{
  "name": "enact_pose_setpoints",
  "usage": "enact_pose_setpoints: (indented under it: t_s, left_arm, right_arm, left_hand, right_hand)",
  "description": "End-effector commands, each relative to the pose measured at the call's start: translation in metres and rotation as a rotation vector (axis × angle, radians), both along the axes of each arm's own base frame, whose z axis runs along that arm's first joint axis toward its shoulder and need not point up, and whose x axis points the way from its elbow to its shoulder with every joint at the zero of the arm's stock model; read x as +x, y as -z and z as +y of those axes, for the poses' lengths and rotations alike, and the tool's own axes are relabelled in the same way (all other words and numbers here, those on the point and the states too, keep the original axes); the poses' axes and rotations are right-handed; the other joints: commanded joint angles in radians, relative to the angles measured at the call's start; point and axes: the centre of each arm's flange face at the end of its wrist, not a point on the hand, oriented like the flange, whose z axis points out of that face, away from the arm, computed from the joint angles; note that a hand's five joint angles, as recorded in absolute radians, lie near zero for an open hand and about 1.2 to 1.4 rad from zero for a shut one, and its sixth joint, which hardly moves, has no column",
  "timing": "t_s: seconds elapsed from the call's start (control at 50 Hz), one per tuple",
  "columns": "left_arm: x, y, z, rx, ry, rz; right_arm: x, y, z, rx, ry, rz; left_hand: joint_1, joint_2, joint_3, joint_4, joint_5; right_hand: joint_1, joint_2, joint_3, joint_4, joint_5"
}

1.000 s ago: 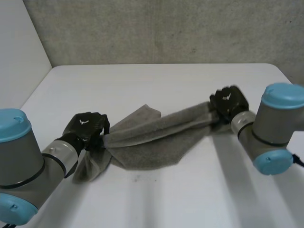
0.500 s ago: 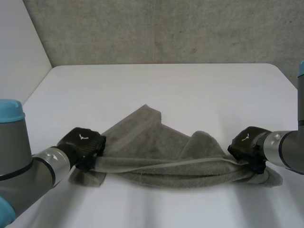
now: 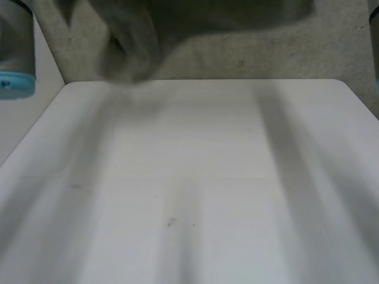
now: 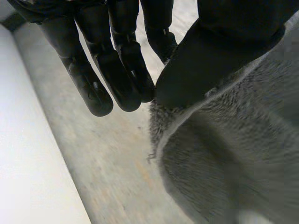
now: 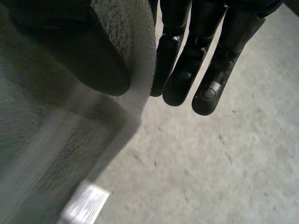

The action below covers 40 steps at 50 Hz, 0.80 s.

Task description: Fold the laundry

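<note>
A grey towel (image 3: 195,18) hangs stretched high above the white table (image 3: 195,177), off its surface. In the left wrist view my left hand (image 4: 117,60) pinches an edge of the towel (image 4: 224,158) between its thumb and straight fingers, and the cloth hangs down beside the thumb. My right hand (image 5: 205,46) holds another edge of the towel (image 5: 46,140) the same way in the right wrist view, thumb pressed on the cloth against the fingers. My left arm (image 3: 15,53) reaches upward at the left of the head view.
A grey concrete wall (image 3: 266,53) stands behind the table's far edge. A pale side wall (image 3: 23,124) borders the table on the left.
Both hands have swung the towel from the table up into the air. The arms have risen with it.
</note>
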Motion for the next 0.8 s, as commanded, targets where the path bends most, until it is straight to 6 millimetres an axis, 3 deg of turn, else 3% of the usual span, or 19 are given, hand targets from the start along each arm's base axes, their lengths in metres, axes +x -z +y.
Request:
enact_pose_setpoints:
  t_s: [0.02,0.08,0.1,0.12,0.14,0.16,0.18,0.2,0.24,0.26,0.32,0.4,0.52,0.7,0.72,0.74,0.76,0.78,0.8]
  left_arm:
    - [-0.003,0.087,0.005,0.288,0.034,-0.081]
    - [-0.003,0.113,0.008,0.359,0.037,-0.105]
    - [-0.002,0.137,0.011,0.425,0.035,-0.131]
    - [-0.001,0.161,0.015,0.488,0.035,-0.155]
    - [-0.001,0.161,0.015,0.489,0.035,-0.155]
    - [0.0,0.185,0.018,0.551,0.034,-0.179]
    - [0.001,0.208,0.02,0.608,0.03,-0.202]
    - [0.001,0.208,0.02,0.609,0.03,-0.202]
    - [0.003,0.249,0.028,0.718,0.025,-0.254]
    - [0.003,0.249,0.028,0.719,0.025,-0.254]
    - [0.006,0.283,0.039,0.815,0.024,-0.307]
    - [0.011,0.312,0.057,0.911,0.024,-0.383]
    - [0.009,0.321,0.08,0.951,0.043,-0.462]
    - [0.003,0.291,0.108,0.887,0.081,-0.488]
    - [-0.001,0.291,0.114,0.888,0.101,-0.499]
    - [-0.005,0.291,0.12,0.892,0.12,-0.51]
    - [-0.005,0.291,0.12,0.892,0.12,-0.51]
    - [-0.008,0.291,0.124,0.894,0.134,-0.52]
    - [-0.008,0.291,0.124,0.894,0.134,-0.52]
  right_arm:
    - [0.015,0.072,0.012,0.187,-0.133,0.151]
    - [0.018,0.111,0.017,0.298,-0.182,0.205]
    - [0.019,0.134,0.015,0.363,-0.191,0.228]
    - [0.019,0.135,0.015,0.364,-0.192,0.229]
    - [0.02,0.158,0.014,0.429,-0.195,0.254]
    - [0.02,0.178,0.015,0.486,-0.194,0.283]
    - [0.02,0.179,0.015,0.487,-0.194,0.284]
    - [0.019,0.201,0.018,0.551,-0.191,0.324]
    - [0.017,0.219,0.023,0.61,-0.188,0.359]
    - [0.016,0.237,0.028,0.673,-0.19,0.394]
    - [0.012,0.267,0.037,0.786,-0.19,0.45]
    - [0.008,0.283,0.047,0.874,-0.194,0.495]
    - [-0.001,0.285,0.062,0.978,-0.201,0.524]
    - [-0.029,0.271,0.06,0.999,-0.124,0.472]
    - [-0.036,0.272,0.056,1.007,-0.103,0.455]
    - [-0.037,0.272,0.056,1.007,-0.102,0.455]
    - [-0.043,0.271,0.053,1.008,-0.085,0.442]
    - [-0.043,0.271,0.053,1.008,-0.085,0.442]
    - [-0.05,0.27,0.049,1.006,-0.065,0.433]
  left_hand:
    - [0.207,0.178,0.18,0.179,0.179]
    - [0.207,0.178,0.18,0.179,0.179]
    - [0.207,0.178,0.18,0.179,0.179]
    - [0.207,0.178,0.18,0.179,0.179]
    - [0.207,0.178,0.18,0.179,0.179]
    - [0.207,0.178,0.18,0.179,0.179]
    - [0.207,0.178,0.18,0.179,0.179]
    - [0.207,0.178,0.18,0.179,0.179]
    - [0.207,0.178,0.18,0.179,0.179]
    - [0.207,0.178,0.18,0.179,0.179]
    - [0.207,0.178,0.18,0.179,0.179]
    - [0.207,0.178,0.18,0.179,0.179]
    - [0.207,0.178,0.18,0.179,0.179]
    - [0.207,0.178,0.18,0.179,0.179]
    - [0.097,0.068,0.07,0.069,0.069]
    - [-0.256,-0.284,-0.283,-0.284,-0.284]
    - [-0.259,-0.288,-0.287,-0.288,-0.287]
    - [-0.588,-0.616,-0.615,-0.616,-0.616]
    - [-0.591,-0.62,-0.619,-0.619,-0.619]
  right_hand:
    - [0.432,0.221,0.213,0.207,0.233]
    - [0.432,0.221,0.213,0.207,0.233]
    - [0.432,0.221,0.213,0.207,0.233]
    - [0.432,0.221,0.213,0.207,0.233]
    - [0.432,0.221,0.213,0.207,0.233]
    - [0.432,0.221,0.213,0.207,0.233]
    - [0.432,0.221,0.213,0.207,0.233]
    - [0.432,0.221,0.213,0.207,0.233]
    - [0.432,0.221,0.213,0.207,0.233]
    - [0.432,0.221,0.213,0.207,0.233]
    - [0.432,0.221,0.213,0.207,0.233]
    - [0.432,0.221,0.213,0.207,0.233]
    - [0.432,0.221,0.213,0.207,0.233]
    - [0.432,0.221,0.213,0.207,0.233]
    - [0.432,0.221,0.213,0.207,0.233]
    - [0.432,0.221,0.213,0.207,0.233]
    - [0.432,0.221,0.213,0.207,0.233]
    - [0.432,0.221,0.213,0.207,0.233]
    - [0.432,0.221,0.213,0.207,0.233]
